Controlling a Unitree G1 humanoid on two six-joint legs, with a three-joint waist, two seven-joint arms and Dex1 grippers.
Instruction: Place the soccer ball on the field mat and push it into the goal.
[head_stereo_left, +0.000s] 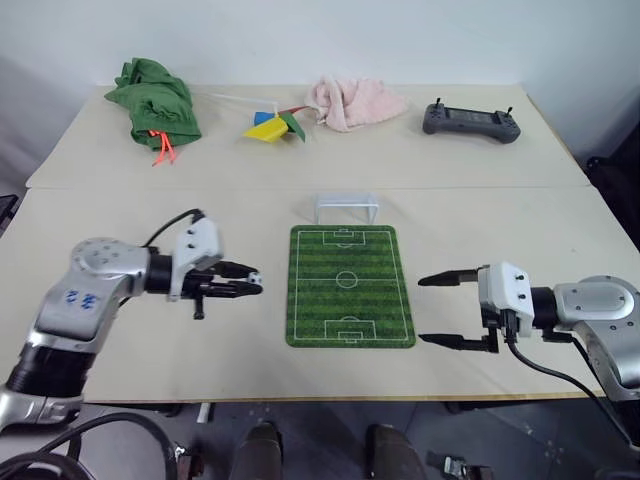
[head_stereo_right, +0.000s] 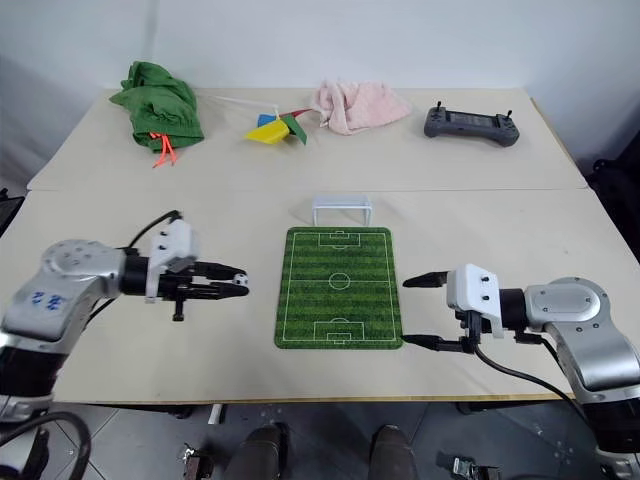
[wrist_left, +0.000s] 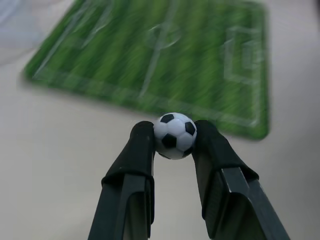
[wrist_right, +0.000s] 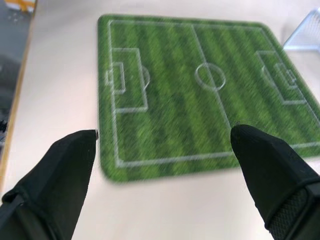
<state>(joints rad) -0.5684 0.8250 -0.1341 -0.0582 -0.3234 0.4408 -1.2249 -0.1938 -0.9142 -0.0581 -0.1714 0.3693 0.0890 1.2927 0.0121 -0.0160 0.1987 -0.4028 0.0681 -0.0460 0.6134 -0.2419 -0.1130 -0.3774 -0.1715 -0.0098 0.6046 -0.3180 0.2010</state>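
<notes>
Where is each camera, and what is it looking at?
Left eye view: on the head, looking down at the table; both arms show.
Right eye view: beside it, same scene, with the goal past the field mat.
Left wrist view: on the left arm, looking along the left gripper, jaws pinching the soccer ball.
Right wrist view: on the right arm, looking between the right gripper and its open jaws.
All four views share the mat.
</notes>
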